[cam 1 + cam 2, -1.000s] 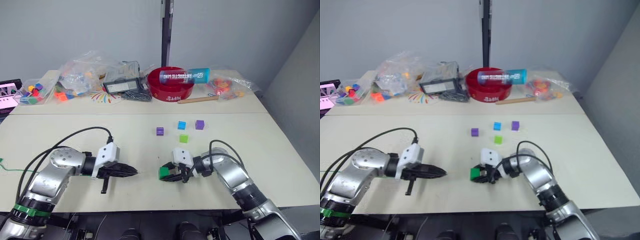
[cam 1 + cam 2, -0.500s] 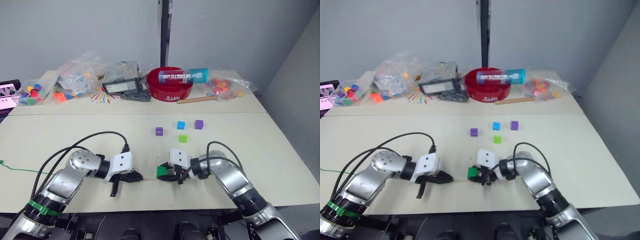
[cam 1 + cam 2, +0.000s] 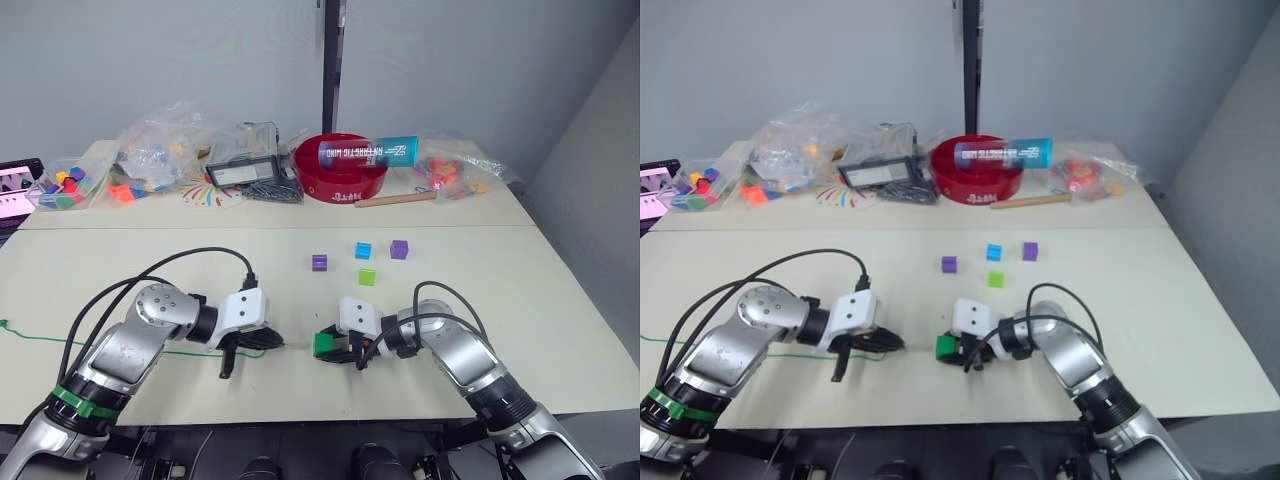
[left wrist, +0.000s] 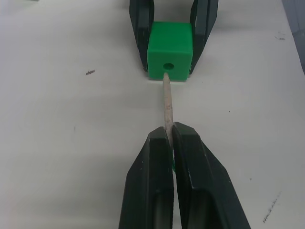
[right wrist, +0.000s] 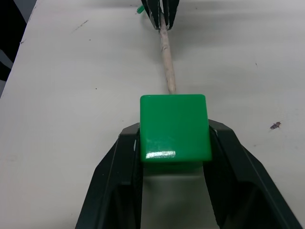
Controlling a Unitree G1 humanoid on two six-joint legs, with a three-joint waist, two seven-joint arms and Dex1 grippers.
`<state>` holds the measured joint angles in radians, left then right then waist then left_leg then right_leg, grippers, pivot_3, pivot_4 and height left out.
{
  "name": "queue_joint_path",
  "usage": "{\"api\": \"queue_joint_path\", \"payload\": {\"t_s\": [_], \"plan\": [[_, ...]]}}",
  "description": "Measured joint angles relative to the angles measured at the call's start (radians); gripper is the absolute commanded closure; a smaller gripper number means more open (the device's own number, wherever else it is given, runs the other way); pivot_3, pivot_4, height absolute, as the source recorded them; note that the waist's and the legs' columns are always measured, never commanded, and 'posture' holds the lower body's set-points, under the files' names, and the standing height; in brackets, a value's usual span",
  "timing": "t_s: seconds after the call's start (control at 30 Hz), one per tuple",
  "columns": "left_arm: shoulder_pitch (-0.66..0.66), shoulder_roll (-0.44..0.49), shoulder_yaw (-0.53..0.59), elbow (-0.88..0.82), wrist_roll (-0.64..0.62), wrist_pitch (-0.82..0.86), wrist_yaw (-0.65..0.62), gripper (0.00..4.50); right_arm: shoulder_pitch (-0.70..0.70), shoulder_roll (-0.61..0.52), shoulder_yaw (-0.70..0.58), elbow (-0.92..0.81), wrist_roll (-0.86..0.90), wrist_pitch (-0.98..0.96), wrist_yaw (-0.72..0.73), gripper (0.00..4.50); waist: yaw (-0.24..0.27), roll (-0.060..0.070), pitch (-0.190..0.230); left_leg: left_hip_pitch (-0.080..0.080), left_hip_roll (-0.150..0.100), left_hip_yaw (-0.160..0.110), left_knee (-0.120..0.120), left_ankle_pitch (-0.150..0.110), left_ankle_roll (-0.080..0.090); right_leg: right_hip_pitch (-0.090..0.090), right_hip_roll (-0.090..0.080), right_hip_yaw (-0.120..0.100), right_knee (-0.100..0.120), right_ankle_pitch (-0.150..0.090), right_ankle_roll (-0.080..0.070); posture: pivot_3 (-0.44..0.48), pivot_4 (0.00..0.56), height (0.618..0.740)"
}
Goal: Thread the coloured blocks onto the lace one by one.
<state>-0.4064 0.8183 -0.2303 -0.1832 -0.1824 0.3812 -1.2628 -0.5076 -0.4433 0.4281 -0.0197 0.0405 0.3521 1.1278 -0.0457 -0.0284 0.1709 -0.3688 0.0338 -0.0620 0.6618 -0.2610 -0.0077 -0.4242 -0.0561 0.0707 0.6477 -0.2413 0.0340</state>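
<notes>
Left gripper (image 4: 170, 136) pinches the lace (image 4: 167, 102); tip just outside dark green block (image 5: 175, 126), clamped by right gripper (image 5: 174, 143)

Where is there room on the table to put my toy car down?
Bare table lies right of the right gripper, and between the left gripper and the far clutter. It is crowded at the back around the red bowl and the bags.

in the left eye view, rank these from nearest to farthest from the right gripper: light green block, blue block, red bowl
1. light green block: just beyond the right gripper, mid-table.
2. blue block: a little farther back, between the two purple ones.
3. red bowl: farthest, on the back table.
</notes>
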Motion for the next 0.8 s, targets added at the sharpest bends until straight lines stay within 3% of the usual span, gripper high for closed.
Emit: {"api": "queue_joint_path", "payload": {"t_s": [0.8], "plan": [[-0.012,-0.022,-0.063,-0.025,0.017,0.036,-0.007,4.50,-0.001,0.006,0.012,-0.030,-0.015,0.032,-0.028,3.31,-0.004,0.000,0.000,0.000,0.000,0.000,0.000,0.000,0.000,0.000,0.000,0.000,0.000,0.000,0.000,0.000,0.150,0.731]]}}
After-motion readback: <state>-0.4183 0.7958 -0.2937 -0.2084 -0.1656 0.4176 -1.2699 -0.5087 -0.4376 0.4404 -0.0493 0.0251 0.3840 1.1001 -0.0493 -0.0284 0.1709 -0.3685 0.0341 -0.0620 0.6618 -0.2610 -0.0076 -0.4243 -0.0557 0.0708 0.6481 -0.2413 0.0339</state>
